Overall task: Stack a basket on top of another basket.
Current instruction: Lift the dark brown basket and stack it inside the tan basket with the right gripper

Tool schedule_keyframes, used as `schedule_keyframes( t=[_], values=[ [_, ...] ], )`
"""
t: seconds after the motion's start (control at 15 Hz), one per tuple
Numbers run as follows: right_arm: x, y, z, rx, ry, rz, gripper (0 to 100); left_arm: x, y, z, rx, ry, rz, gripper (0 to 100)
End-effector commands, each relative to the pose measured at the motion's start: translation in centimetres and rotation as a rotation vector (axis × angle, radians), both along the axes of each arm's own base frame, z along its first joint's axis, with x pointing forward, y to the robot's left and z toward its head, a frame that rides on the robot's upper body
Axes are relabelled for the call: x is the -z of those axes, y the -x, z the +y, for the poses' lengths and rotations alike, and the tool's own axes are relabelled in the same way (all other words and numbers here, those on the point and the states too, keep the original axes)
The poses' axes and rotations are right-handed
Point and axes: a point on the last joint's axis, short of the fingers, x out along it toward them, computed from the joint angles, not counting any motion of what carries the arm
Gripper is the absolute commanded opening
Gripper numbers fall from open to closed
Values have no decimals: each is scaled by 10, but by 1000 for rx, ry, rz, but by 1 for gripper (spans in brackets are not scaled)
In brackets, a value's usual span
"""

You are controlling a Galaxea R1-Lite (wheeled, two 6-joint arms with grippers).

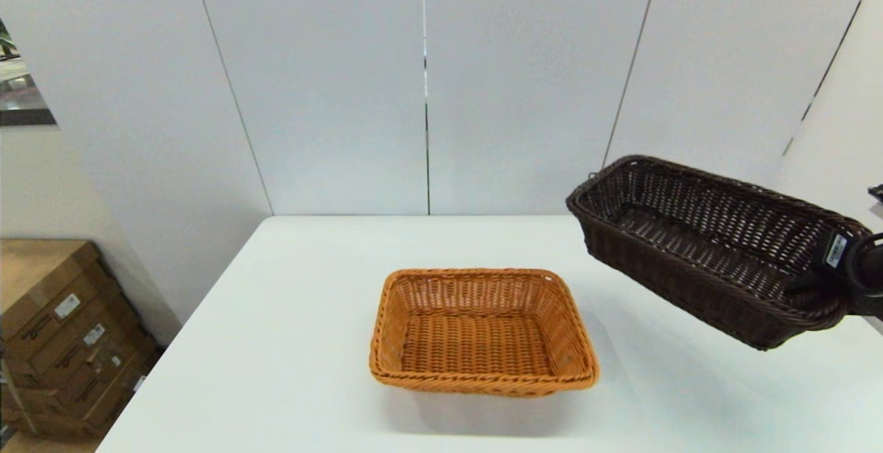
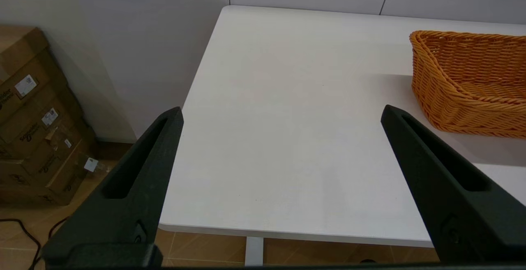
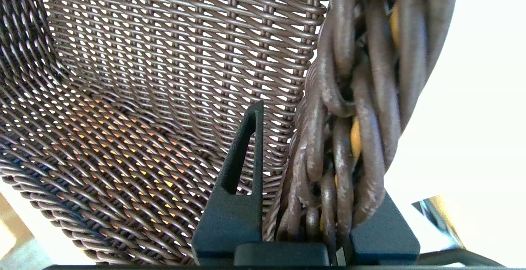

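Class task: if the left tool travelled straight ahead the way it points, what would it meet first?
Probably the bare white table: the open left tool aims down at it. The orange-tan woven wicker basket lies off to one side.

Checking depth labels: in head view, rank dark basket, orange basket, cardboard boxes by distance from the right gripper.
1. Dark basket: held in the right gripper, raised at the table's right.
2. Orange basket: table centre.
3. Cardboard boxes: on the floor, far left.
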Motion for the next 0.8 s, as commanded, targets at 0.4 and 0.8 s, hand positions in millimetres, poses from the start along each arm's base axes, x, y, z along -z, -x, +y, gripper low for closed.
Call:
schedule_keyframes(
  t=[0.4, 0.8],
  values=[
    [-41, -16, 111, -507, -13, -167, 0, 0, 0, 0, 0, 0, 0, 100],
    [-20, -48, 167, -689, -9, -102, 0, 0, 0, 0, 0, 1, 0, 100]
  ],
)
